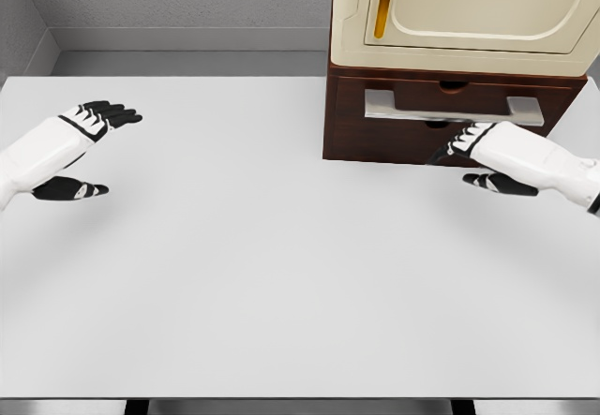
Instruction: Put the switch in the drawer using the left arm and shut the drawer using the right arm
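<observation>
cabinet [469, 22] top cut off, right hand [469, 143] fingertips hidden

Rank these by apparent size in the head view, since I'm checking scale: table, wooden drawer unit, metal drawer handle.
1. Table, largest by far.
2. Wooden drawer unit.
3. Metal drawer handle, smallest.
The unit is partly hidden by the right hand.

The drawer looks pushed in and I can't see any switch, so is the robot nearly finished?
It looks nearly finished. No switch shows on the white table, and the drawer sits flush in the brown cabinet, so both steps look done. The right hand rests at the drawer front, fingers extended. The left hand hangs open, empty. What remains seems only pulling back.
</observation>
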`<action>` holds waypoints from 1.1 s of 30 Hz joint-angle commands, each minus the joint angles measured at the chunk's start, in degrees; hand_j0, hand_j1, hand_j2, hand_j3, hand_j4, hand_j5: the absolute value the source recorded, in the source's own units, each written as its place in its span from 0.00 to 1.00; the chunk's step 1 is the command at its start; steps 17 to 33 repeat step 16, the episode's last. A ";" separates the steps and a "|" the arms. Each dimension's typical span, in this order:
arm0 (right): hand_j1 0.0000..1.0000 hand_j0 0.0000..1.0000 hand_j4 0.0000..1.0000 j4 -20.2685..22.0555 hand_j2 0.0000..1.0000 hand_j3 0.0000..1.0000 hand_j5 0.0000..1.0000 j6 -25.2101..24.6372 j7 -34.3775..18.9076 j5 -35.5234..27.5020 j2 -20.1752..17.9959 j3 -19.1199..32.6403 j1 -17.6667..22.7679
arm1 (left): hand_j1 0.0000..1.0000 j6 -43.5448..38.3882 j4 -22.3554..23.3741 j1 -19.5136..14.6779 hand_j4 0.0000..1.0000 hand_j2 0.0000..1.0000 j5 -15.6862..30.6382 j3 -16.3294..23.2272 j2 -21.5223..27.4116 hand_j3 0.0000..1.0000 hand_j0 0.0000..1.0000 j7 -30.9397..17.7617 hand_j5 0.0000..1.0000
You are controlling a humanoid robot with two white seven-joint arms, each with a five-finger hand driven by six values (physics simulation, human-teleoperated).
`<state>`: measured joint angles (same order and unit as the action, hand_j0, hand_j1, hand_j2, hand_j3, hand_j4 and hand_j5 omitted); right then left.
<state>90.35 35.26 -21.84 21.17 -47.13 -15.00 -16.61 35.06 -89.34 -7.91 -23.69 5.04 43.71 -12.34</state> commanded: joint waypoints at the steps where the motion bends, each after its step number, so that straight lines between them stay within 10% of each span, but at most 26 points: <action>1: 0.68 0.68 0.68 -0.87 0.68 0.68 0.68 -0.26 0.22 -0.78 -0.06 0.06 -0.09 | 1.00 -0.06 0.04 0.09 1.00 1.00 0.49 -0.12 0.06 1.00 1.00 0.03 1.00; 16: 0.69 0.69 0.69 5.02 0.69 0.69 0.69 -0.26 0.92 -1.58 -8.32 0.85 6.06 | 1.00 -0.06 0.13 0.18 1.00 1.00 0.49 -0.20 0.06 1.00 1.00 0.03 1.00; 33: 0.69 0.69 0.69 5.02 0.69 0.69 0.69 -0.26 0.92 -1.58 -8.32 0.85 6.06 | 1.00 -0.06 0.13 0.18 1.00 1.00 0.49 -0.20 0.06 1.00 1.00 0.03 1.00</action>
